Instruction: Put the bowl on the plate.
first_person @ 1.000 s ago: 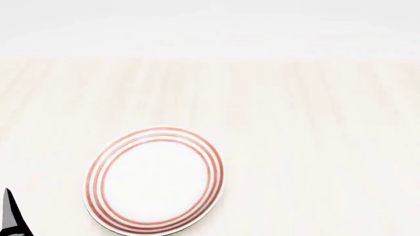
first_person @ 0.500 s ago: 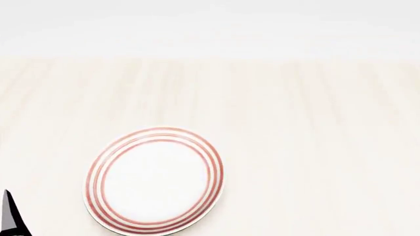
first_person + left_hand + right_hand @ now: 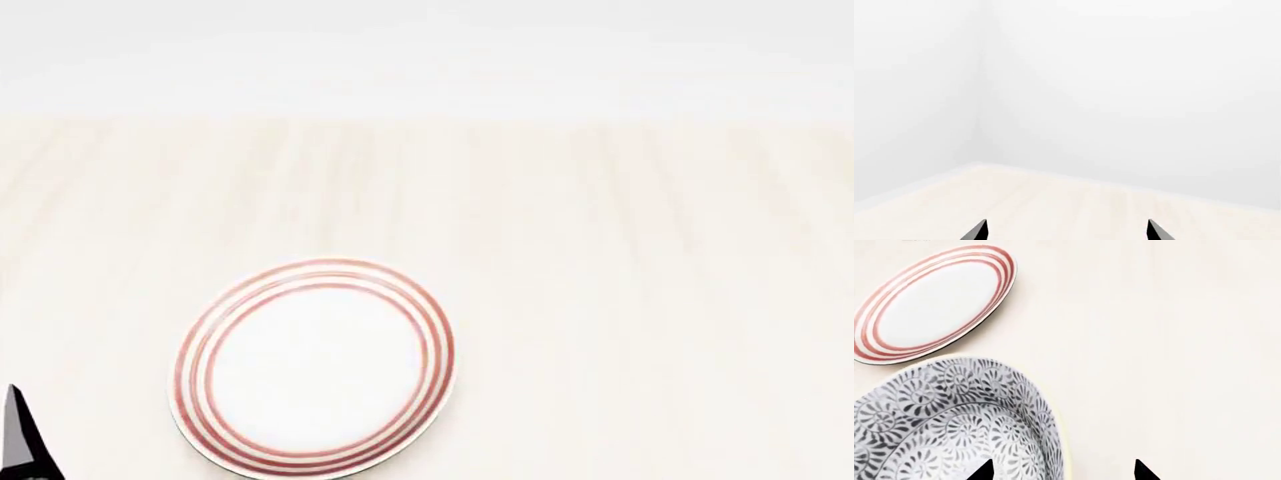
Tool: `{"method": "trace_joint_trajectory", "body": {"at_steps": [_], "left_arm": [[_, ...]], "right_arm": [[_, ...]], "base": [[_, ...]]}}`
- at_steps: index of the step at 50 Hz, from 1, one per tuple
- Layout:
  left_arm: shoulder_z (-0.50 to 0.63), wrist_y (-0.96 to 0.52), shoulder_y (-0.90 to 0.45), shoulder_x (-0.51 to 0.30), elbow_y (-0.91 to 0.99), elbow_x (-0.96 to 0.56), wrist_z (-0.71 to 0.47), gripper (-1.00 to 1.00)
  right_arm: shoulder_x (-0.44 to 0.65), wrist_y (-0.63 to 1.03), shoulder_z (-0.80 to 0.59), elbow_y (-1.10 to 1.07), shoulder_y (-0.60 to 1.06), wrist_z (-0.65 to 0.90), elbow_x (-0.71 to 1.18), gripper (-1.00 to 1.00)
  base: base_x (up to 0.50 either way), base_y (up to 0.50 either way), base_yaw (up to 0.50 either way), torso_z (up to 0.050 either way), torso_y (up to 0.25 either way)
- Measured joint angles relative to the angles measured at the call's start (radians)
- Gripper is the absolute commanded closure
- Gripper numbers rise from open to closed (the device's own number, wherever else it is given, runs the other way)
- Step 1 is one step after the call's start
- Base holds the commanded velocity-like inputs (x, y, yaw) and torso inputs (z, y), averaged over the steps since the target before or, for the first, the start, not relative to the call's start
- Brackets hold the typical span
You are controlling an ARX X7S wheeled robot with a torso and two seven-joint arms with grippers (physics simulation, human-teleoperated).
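Observation:
The plate (image 3: 314, 368), white with red rings, lies on the pale wooden table (image 3: 641, 250) near its front, left of centre. It is bare. The bowl (image 3: 947, 420), patterned grey and white, shows only in the right wrist view, right beside the plate (image 3: 934, 302) with a narrow gap. My right gripper (image 3: 1062, 471) is open and straddles the bowl's rim, one fingertip (image 3: 984, 471) over the inside and the other over the table. My left gripper (image 3: 1066, 231) is open over bare table with nothing between its tips. One of its fingers (image 3: 19, 440) pokes into the head view's lower left corner.
A plain white wall (image 3: 1121, 90) rises behind the table's far edge and meets another wall at a corner in the left wrist view. Nothing else stands on the table in these views.

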Motion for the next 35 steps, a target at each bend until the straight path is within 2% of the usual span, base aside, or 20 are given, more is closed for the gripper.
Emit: {"method": "trace_joint_trajectory", "body": {"at_steps": [1, 2, 24, 35], "left_arm": [[0.0, 0.0, 0.0, -0.001, 0.0, 0.0, -0.001, -1.0], [0.001, -0.001, -0.001, -0.001, 0.0, -0.001, -0.001, -1.0], [0.01, -0.004, -0.006, -0.012, 0.002, -0.006, -0.012, -1.0], [0.016, -0.005, -0.01, -0.017, -0.002, -0.009, -0.015, -1.0]], "right_arm": [[-0.001, -0.006, -0.001, 0.005, -0.003, -0.006, -0.003, -1.0], [-0.001, -0.012, -0.002, 0.009, -0.006, -0.012, -0.007, 1.0], [-0.012, -0.117, -0.01, 0.0, -0.042, -0.092, -0.034, 1.0], [-0.044, -0.169, -0.07, -0.019, 0.045, -0.139, -0.053, 1.0]], "base": [[0.0, 0.0, 0.0, 0.0, 0.0], [0.0, 0.0, 0.0, 0.0, 0.0], [0.0, 0.0, 0.0, 0.0, 0.0], [0.0, 0.0, 0.0, 0.0, 0.0]]}}
